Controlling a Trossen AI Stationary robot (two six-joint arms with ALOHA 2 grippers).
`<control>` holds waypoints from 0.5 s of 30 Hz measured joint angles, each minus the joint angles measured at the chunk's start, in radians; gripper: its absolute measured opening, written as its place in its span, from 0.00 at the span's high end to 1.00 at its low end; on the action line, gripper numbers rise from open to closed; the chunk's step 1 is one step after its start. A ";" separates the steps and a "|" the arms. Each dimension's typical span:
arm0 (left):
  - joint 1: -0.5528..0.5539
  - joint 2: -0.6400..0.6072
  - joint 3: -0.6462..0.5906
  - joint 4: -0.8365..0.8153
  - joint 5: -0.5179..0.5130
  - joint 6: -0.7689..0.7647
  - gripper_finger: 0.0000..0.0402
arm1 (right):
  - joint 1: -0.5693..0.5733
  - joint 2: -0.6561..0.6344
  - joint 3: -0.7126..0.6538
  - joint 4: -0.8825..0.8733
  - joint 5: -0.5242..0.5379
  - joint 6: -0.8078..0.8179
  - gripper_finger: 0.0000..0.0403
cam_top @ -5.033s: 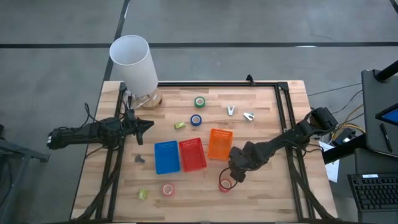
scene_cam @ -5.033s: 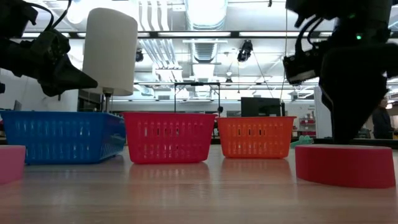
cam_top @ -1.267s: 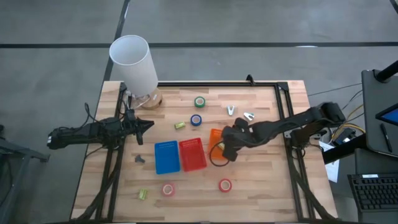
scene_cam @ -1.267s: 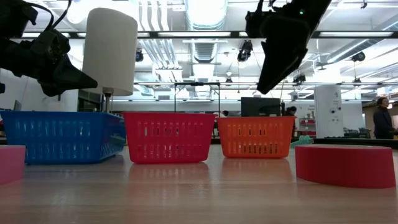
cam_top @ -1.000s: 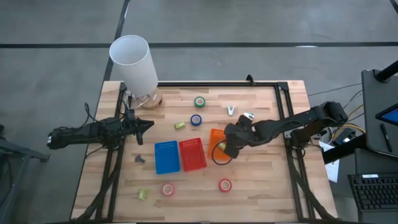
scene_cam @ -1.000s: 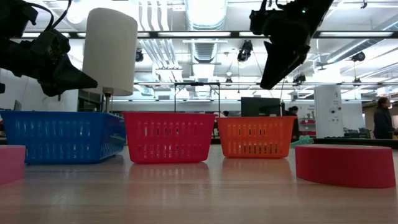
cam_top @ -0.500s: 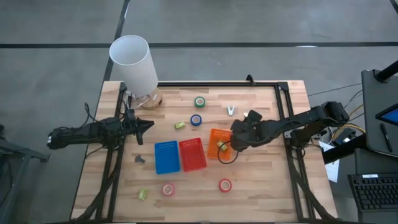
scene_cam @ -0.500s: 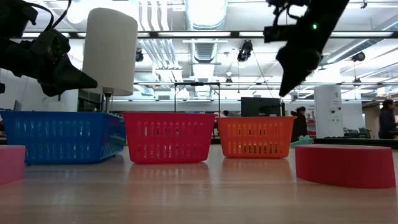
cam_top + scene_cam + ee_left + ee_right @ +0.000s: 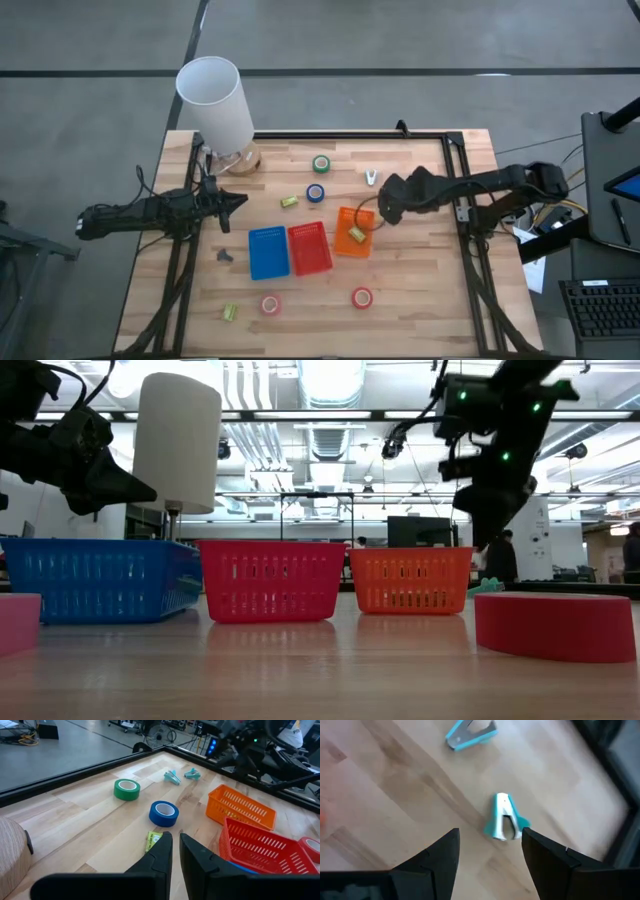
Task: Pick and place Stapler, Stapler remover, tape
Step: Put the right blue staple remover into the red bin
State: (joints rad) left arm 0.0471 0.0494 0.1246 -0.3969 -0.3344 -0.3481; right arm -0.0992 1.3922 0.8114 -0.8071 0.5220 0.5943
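Observation:
My right gripper hangs open above the table, just beyond the orange basket's far right corner. A teal-and-white staple remover lies on the wood in line with the gap between its fingers, untouched. A second staple remover lies farther off. The green tape, blue tape, pink tape and red tape lie flat on the table. A small dark object lies left of the blue basket. My left gripper waits, shut, at the left side.
The blue basket, red basket and orange basket stand in a row mid-table. One yellow-green block lies in the orange basket; others lie on the wood. A white cylinder lamp stands at the far left corner. A black frame edges the table.
My right gripper has travelled from low by the red tape toward the table's far right, and now sits over the staple remover nearest the basket. The left arm has kept still.

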 joint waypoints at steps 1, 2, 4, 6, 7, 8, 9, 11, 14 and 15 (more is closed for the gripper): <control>0.000 0.000 0.000 0.000 0.000 0.000 0.91 | -0.021 -0.006 -0.015 0.027 -0.018 -0.022 0.49; 0.000 0.000 0.000 0.000 0.000 0.000 0.91 | -0.042 -0.012 -0.029 0.049 -0.030 -0.041 0.49; 0.000 0.000 0.000 0.000 0.000 0.000 0.91 | -0.081 -0.018 -0.046 0.073 -0.053 -0.070 0.49; 0.000 0.000 0.000 0.000 0.000 0.000 0.91 | -0.111 -0.019 -0.055 0.074 -0.063 -0.079 0.49; 0.000 0.000 0.000 0.000 0.000 0.000 0.91 | -0.122 -0.018 -0.058 0.077 -0.066 -0.084 0.49; 0.000 0.000 0.000 0.000 0.000 0.000 0.91 | -0.131 -0.018 -0.061 0.083 -0.075 -0.096 0.49; 0.000 0.000 0.000 0.000 0.000 0.000 0.91 | -0.137 -0.016 -0.062 0.089 -0.082 -0.103 0.49; 0.000 0.000 0.000 0.000 0.000 0.000 0.91 | -0.144 -0.007 -0.064 0.090 -0.085 -0.110 0.49; 0.000 0.000 0.000 0.000 0.000 0.000 0.91 | -0.151 0.009 -0.064 0.091 -0.081 -0.116 0.50; 0.000 0.000 0.000 0.000 0.000 0.000 0.91 | -0.152 0.017 -0.064 0.093 -0.072 -0.117 0.50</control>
State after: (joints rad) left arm 0.0475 0.0494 0.1246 -0.3969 -0.3344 -0.3479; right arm -0.2508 1.4089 0.7475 -0.7138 0.4504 0.4772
